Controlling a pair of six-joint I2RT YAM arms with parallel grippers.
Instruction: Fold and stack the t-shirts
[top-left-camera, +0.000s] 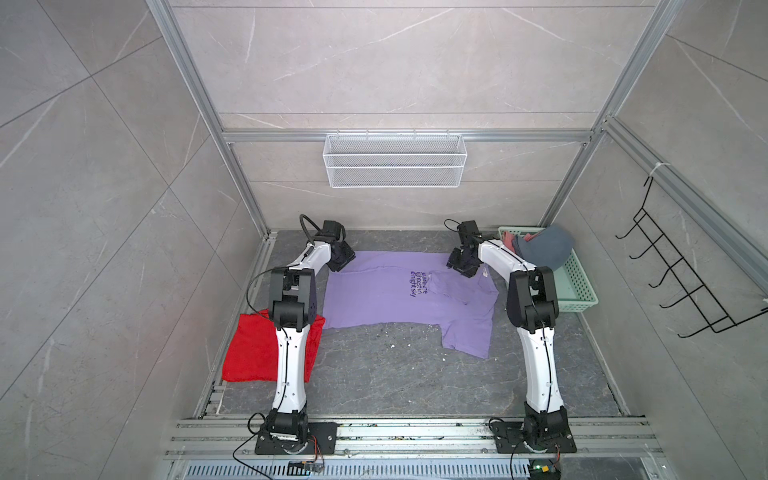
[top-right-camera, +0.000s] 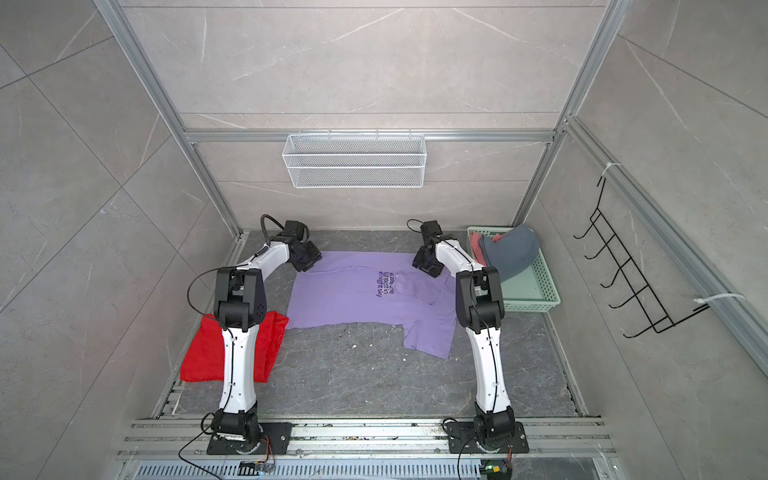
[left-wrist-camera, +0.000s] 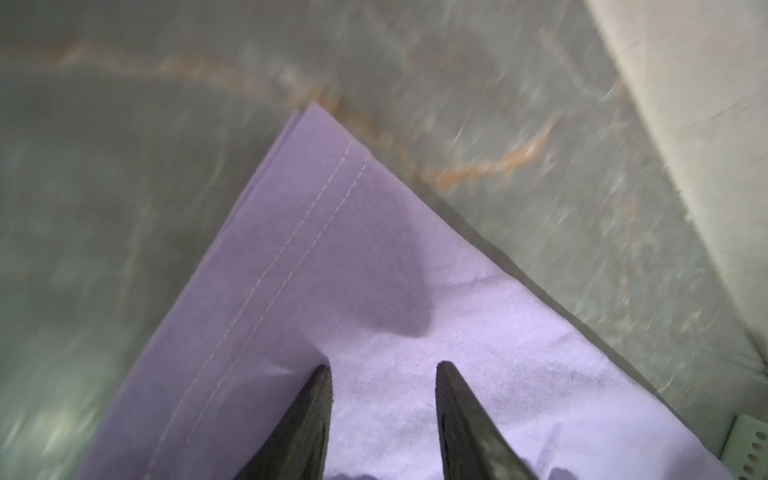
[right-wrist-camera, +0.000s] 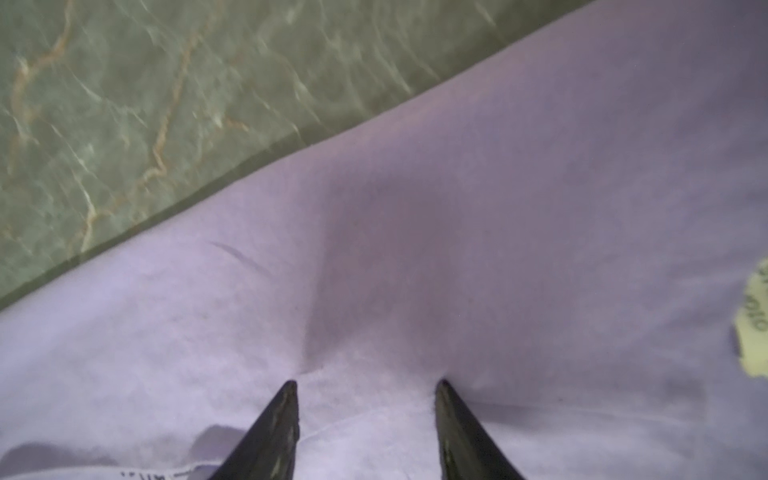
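A lilac-purple t-shirt (top-left-camera: 374, 299) (top-right-camera: 345, 295) lies spread on the dark marble table with its dark print facing up. One sleeve is folded in over the chest. My left gripper (top-left-camera: 338, 264) (left-wrist-camera: 384, 365) is open, its tips over the shirt's far left hemmed corner (left-wrist-camera: 324, 174). My right gripper (top-left-camera: 457, 266) (right-wrist-camera: 368, 382) is open at the far right edge, and the cloth (right-wrist-camera: 498, 208) puckers at its tips. A folded red t-shirt (top-left-camera: 249, 353) (top-right-camera: 203, 357) lies at the front left, partly under the left arm. Slate-blue (top-left-camera: 544, 249) and salmon-pink (top-left-camera: 509, 241) t-shirts are heaped in the basket.
The mint-green lattice basket (top-left-camera: 582, 286) (top-right-camera: 540, 286) stands at the back right, close behind the right arm. A white wire basket (top-left-camera: 395, 160) hangs on the back wall. A black hook rack (top-left-camera: 685, 282) hangs on the right wall. Aluminium rails edge the table.
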